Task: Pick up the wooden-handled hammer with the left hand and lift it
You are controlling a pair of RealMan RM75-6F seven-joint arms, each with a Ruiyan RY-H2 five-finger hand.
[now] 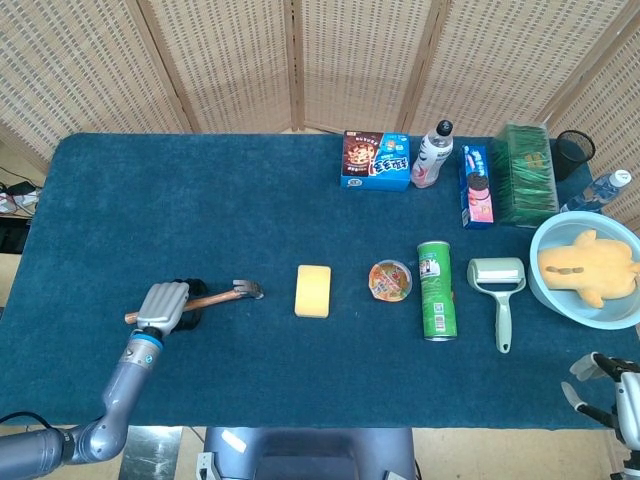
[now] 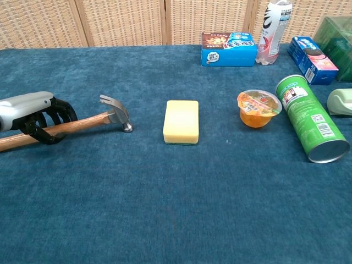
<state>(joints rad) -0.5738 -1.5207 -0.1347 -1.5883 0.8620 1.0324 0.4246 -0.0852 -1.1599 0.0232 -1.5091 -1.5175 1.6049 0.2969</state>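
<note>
Hammer (image 1: 205,298) first: from your head camera it lies on the blue table (image 1: 200,200) near the left edge, toward the front, wooden handle pointing left and metal head pointing right at the yellow sponge (image 1: 313,291). Your left hand (image 1: 163,304) sits over the middle of the handle, its silver back hiding how the fingers lie. This view alone shows your right hand (image 1: 612,385), off the front right corner of the table, fingers apart and holding nothing, plus the lint roller (image 1: 497,285) and the light blue bowl (image 1: 585,270) by the right edge. From your chest camera, the hammer (image 2: 82,123) still rests on the cloth, and here you can see what the head view hides: the left hand's (image 2: 30,113) dark fingers (image 2: 47,124) are curled round the handle, on either side of it. The sponge (image 2: 181,121), the jelly cup (image 2: 258,108) and the green can (image 2: 311,117) on its side run rightward across the table's middle.
</note>
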